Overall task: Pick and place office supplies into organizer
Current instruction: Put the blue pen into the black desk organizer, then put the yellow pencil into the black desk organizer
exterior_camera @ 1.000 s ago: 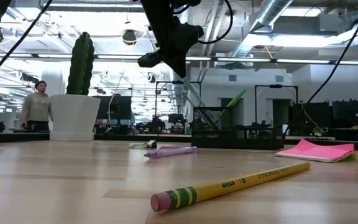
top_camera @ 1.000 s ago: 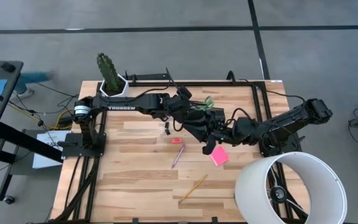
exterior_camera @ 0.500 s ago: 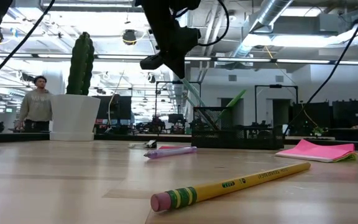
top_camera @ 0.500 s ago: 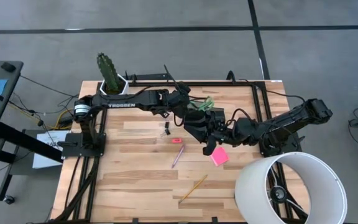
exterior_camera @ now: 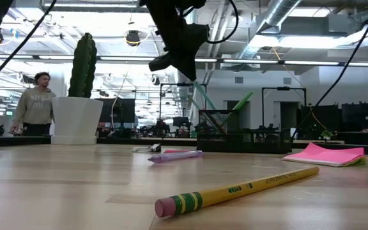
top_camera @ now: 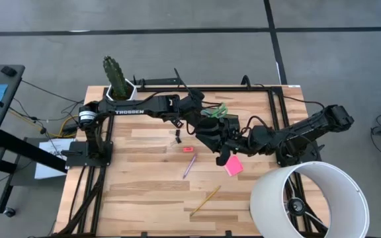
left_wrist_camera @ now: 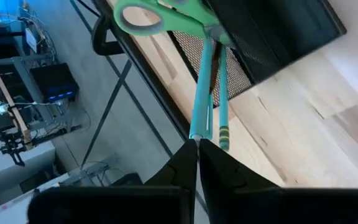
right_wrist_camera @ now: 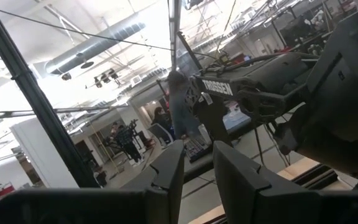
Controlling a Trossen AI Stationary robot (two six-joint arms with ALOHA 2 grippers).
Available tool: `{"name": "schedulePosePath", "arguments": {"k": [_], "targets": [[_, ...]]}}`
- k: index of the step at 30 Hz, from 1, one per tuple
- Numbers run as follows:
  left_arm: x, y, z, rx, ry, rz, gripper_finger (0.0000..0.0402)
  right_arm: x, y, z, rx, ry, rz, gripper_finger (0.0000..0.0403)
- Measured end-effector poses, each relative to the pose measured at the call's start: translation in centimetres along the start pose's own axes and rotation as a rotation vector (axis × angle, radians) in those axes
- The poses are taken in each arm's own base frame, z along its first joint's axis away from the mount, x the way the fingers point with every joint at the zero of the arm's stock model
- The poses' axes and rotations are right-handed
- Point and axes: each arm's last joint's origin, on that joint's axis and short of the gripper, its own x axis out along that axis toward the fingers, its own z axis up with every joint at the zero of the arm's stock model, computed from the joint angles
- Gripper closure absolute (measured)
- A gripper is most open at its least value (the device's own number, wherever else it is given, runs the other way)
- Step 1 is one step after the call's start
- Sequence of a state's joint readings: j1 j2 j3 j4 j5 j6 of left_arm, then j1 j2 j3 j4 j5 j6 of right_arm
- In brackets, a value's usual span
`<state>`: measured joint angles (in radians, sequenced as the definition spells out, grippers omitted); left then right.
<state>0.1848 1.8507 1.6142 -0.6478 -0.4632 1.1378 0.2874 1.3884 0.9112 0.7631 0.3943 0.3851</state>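
The teal pen [left_wrist_camera: 202,93] stands tilted in the black mesh organizer [left_wrist_camera: 272,31] beside the green-handled scissors [left_wrist_camera: 166,15], its upper end pinched by the left gripper [left_wrist_camera: 197,146]. The right gripper [right_wrist_camera: 197,163], fingers slightly parted and empty, sits high above the pink sticky-note pad [top_camera: 233,166].

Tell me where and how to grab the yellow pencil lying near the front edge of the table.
Best guess: grip the yellow pencil around the middle of its shaft, coming straight down from above with the fingers set across its length. It lies flat on the table on a diagonal, with open wood on both sides, and the pink sticky-note pad sits well away from it.
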Motion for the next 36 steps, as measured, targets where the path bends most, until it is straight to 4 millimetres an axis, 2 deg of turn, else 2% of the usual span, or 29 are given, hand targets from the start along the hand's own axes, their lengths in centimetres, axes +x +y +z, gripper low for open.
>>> {"name": "schedulePosePath", "arguments": {"k": [11,16,19,23,28,31,34,36], "targets": [[0.0,0.2,0.1,-0.047,-0.04,0.002,0.0324,0.0,0.0,0.0,0.007,0.0,0.0,0.0321],[0.0,0.3,0.2,-0.168,-0.001,0.041,0.0295,-0.1,0.2,-0.1,0.02,0.003,0.007,0.0321],[-0.8,0.1,0.7,-0.235,0.073,0.071,0.0289,-0.2,0.4,-0.1,0.028,0.005,0.013,0.0321],[-3.8,-0.3,2.0,-0.312,0.163,0.07,0.0288,-0.8,1.3,0.7,0.028,0.01,0.097,0.0321],[-9.0,-0.7,3.2,-0.545,0.129,-0.098,0.0287,-2.0,3.0,1.0,-0.098,0.071,0.287,0.0321],[-12.3,-0.7,2.9,-0.717,0.14,-0.25,0.0287,-3.1,3.5,1.1,-0.16,0.159,0.288,0.0321],[-15.4,-0.8,2.4,-0.829,0.158,-0.36,0.0287,-4.0,3.0,0.8,-0.213,0.302,0.253,0.0321],[-17.0,-0.9,2.7,-0.908,0.097,-0.402,0.0287,-4.5,2.6,0.6,-0.243,0.38,0.227,0.0321]]}}
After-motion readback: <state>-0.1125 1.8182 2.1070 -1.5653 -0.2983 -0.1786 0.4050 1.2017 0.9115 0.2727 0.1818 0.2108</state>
